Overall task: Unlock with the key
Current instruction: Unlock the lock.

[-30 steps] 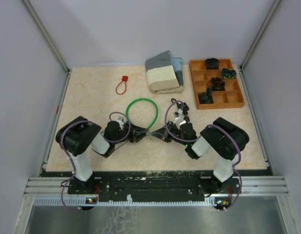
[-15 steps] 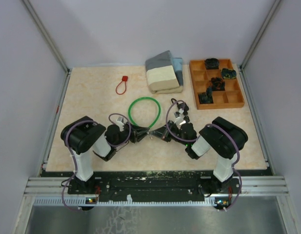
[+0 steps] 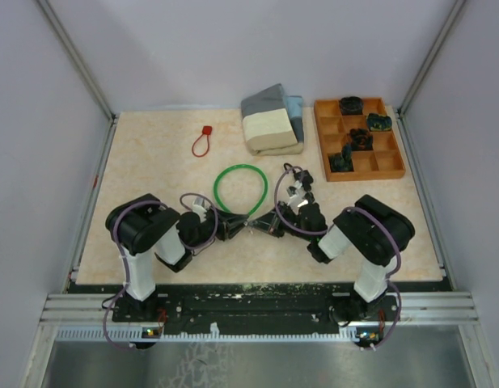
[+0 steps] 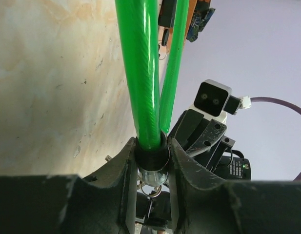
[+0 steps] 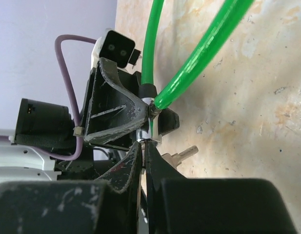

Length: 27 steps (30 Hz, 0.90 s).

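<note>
**Left tool** (image 4: 152,163) clamped on the black collar (image 4: 151,155) of the green cable lock (image 4: 140,73). The lock sits at the near middle of the surface (image 3: 152,162), between the two arms, with its loop reaching toward the far side. **Right tool** (image 5: 143,148) fully closed and facing the left tool, its tips pinching the silver key (image 5: 148,136) at the lock's metal end; a spare key (image 5: 183,154) hangs just beside it.
</note>
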Available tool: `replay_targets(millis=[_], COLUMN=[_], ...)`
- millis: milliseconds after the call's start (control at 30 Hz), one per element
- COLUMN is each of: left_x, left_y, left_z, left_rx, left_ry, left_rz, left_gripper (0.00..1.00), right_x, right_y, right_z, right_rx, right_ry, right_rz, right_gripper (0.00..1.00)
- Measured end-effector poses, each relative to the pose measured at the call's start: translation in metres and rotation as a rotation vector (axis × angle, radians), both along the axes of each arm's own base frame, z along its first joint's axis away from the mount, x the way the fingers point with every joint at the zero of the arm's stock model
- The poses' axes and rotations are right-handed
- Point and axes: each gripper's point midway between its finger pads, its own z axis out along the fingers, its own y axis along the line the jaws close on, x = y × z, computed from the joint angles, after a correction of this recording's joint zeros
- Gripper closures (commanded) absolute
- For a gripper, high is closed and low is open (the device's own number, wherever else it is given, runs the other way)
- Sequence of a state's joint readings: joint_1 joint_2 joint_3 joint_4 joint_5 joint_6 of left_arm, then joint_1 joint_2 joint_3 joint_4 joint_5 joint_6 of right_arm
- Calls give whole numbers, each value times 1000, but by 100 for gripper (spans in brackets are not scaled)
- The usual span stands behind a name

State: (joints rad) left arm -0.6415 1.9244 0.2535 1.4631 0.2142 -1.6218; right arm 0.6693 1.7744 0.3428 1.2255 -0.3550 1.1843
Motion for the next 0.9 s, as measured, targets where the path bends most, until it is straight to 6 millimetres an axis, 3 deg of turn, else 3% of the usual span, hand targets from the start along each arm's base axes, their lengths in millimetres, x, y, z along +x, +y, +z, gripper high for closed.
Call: replay_targets(millis=[133,200,467,633,800,900], left_x=[-5,-9,-23,-22,-15,-15], left_y=[-3,-5,-9,-8,-13,-14], left_z=[4,5,-8,1,31,33], left_rx=[-5,-9,3,14,5,10], left_ry=[-21,-33,-2,-55,-162,-171], left_rz=[-37,-62,-146,-169,-192,-202], left_gripper=[100,100,100,100,100,100], right_x=[-2,-4,4,-4,-24,-29], right_y=[-2,-3,-18,-31,-31,-29], right_z=[8,19,73,72,64,57], right_rx=[-37,-68,-279,-479,-621,-709], right_ry=[-73,-146,-593,-863,-1115,-1240], right_rz=[44,74,125,210,328,385], right_gripper=[63,58,56,55,55,56])
